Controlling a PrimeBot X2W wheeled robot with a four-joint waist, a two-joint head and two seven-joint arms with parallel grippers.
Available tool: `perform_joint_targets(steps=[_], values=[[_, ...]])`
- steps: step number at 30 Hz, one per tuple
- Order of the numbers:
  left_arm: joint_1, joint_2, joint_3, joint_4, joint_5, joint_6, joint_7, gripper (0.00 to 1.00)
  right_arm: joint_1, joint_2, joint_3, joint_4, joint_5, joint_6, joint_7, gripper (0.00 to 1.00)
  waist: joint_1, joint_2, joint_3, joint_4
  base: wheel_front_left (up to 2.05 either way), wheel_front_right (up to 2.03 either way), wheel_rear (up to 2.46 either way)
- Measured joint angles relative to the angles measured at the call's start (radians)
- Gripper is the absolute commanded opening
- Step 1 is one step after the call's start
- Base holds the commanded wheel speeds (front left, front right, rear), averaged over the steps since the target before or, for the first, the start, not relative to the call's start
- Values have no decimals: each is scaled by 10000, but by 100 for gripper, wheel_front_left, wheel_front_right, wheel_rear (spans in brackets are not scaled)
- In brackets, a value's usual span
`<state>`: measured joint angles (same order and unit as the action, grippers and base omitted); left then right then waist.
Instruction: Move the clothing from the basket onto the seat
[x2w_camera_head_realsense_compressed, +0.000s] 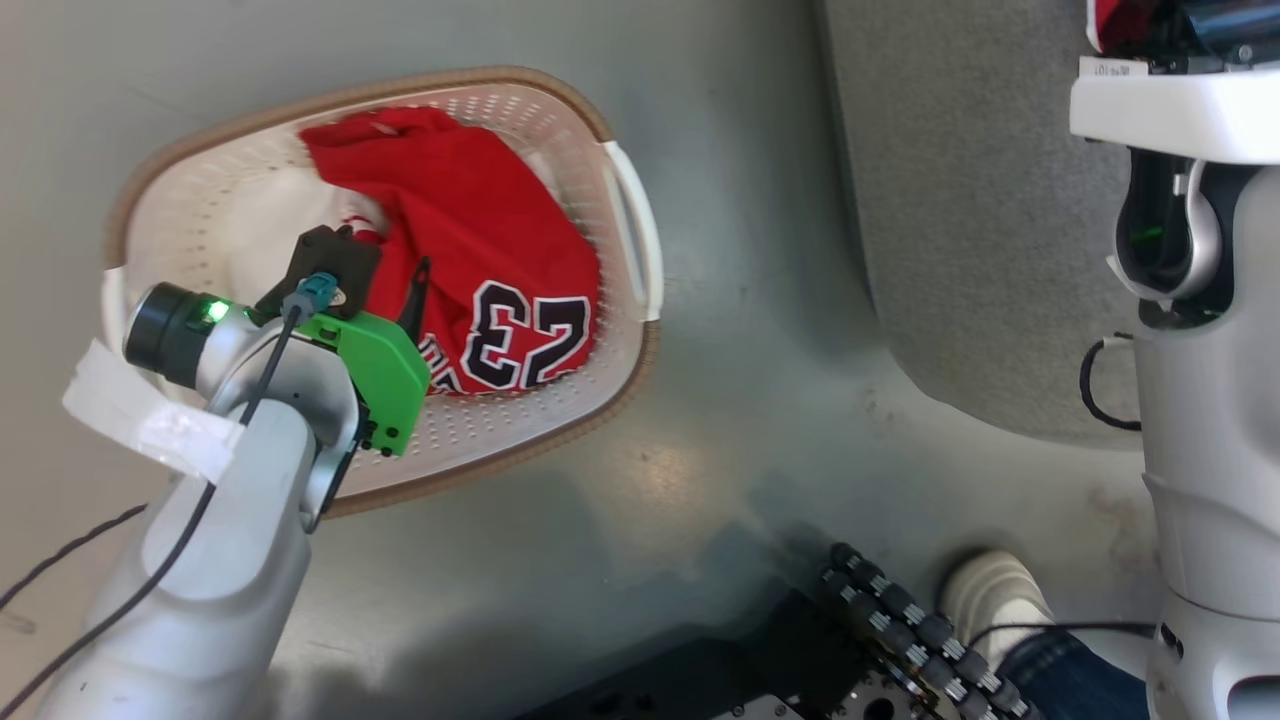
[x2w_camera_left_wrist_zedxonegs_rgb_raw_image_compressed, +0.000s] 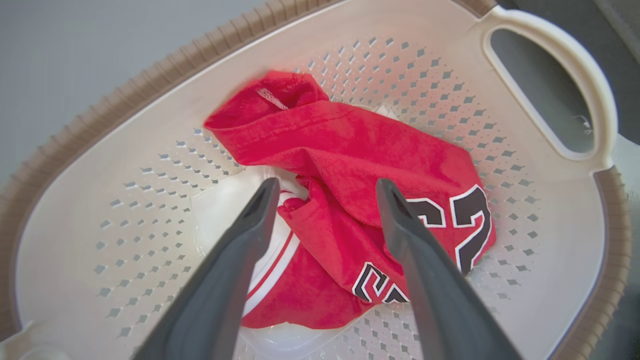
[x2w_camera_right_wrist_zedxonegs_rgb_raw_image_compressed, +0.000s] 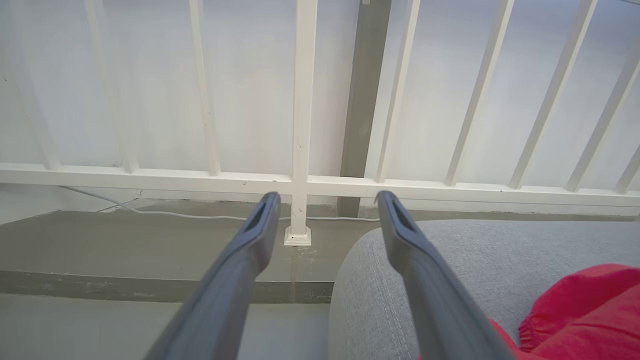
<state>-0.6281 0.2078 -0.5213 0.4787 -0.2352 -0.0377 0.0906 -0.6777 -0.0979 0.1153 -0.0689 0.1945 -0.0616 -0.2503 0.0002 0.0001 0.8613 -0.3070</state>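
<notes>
Done: the plain red garment (x2w_camera_right_wrist_zedxonegs_rgb_raw_image_compressed: 590, 310) lies on the grey seat (x2w_camera_right_wrist_zedxonegs_rgb_raw_image_compressed: 480, 250), just beside the right gripper (x2w_camera_right_wrist_zedxonegs_rgb_raw_image_compressed: 325, 197).
Left to do: the "23" jersey (x2w_camera_left_wrist_zedxonegs_rgb_raw_image_compressed: 350, 165) lies crumpled in the basket (x2w_camera_left_wrist_zedxonegs_rgb_raw_image_compressed: 150, 125), on the floor left of the seat.
Progress: about half, I'd judge.
Left arm: left gripper (x2w_camera_left_wrist_zedxonegs_rgb_raw_image_compressed: 326, 186) has its fingers apart, poised over the jersey, holding nothing.
Right arm: right gripper has its fingers apart, empty.
Count: two garments, one basket, one seat, two grippers.
</notes>
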Motion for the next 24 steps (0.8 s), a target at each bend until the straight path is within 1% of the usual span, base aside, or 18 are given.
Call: perform_joint_targets(steps=[6,10,15,18,24], values=[[-287,29,-48,648,25,-153,157,100,-287,73,180,117,0,21,-15,100,0,0,291,-417,0,0,0],[-485,56,-59,1018,111,-165,238,100,-348,119,207,130,0,29,-15,100,0,0,444,-675,0,0,0],[-795,236,-104,1599,205,-240,295,100,-359,165,205,186,-2,27,-44,100,-1,0,662,-969,0,0,0],[-929,353,-171,1898,270,-251,322,100,-360,196,207,190,-6,27,-44,100,-1,0,750,-1072,0,0,0],[-1122,349,-270,2343,291,-326,307,100,-362,215,198,161,-25,25,-44,100,-1,0,799,-1151,0,0,0]])
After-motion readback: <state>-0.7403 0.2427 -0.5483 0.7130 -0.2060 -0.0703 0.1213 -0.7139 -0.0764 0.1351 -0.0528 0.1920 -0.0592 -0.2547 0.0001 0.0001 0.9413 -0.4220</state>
